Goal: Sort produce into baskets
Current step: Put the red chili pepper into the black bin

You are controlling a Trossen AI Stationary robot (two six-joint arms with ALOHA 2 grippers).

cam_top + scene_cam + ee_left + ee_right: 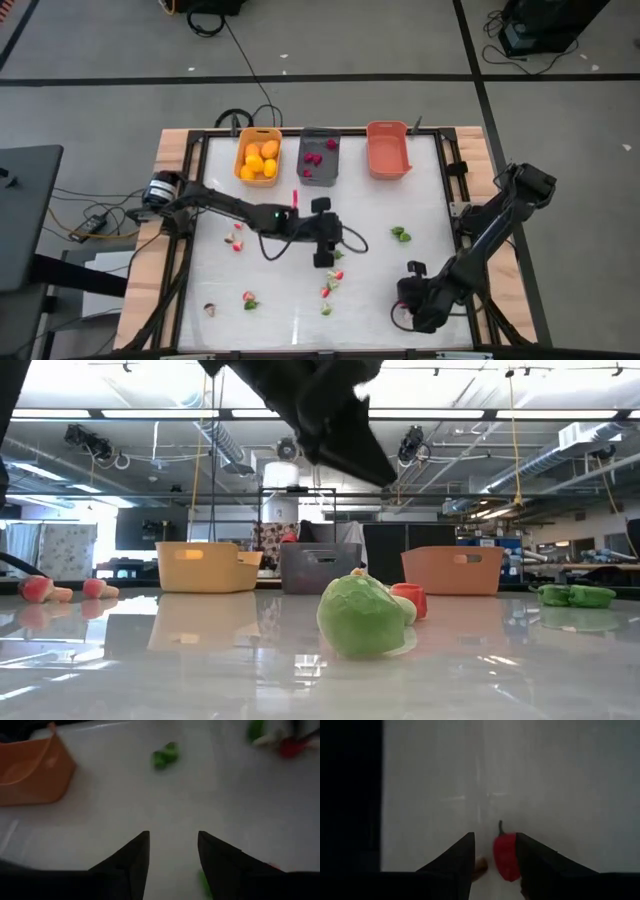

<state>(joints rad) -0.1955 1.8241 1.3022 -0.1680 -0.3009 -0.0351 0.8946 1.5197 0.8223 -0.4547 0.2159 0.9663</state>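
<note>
Produce [249, 299] partly sorted — yellow basket [257, 158] and grey basket [319, 156] loaded, coral basket [388, 150] empty, many pieces left. My left gripper [172, 855] gapes empty; my right gripper [495, 854] straddles a red piece [505, 856] — grip unclear.

The table top [300, 330] is showing as a smooth, glossy white sheet, throwing back pale reflections of the bins and ceiling lights in the low view. Along its left and right edges, bare light wood [170, 160] is showing, matt and grainy. The yellow-orange basket [256, 156], dark grey basket [319, 157] and salmon basket [388, 150] at the far edge are looking like smooth moulded plastic. The green piece [362, 616] is appearing softly matt. The red piece [505, 856] is looking smooth, slightly shiny.
</note>
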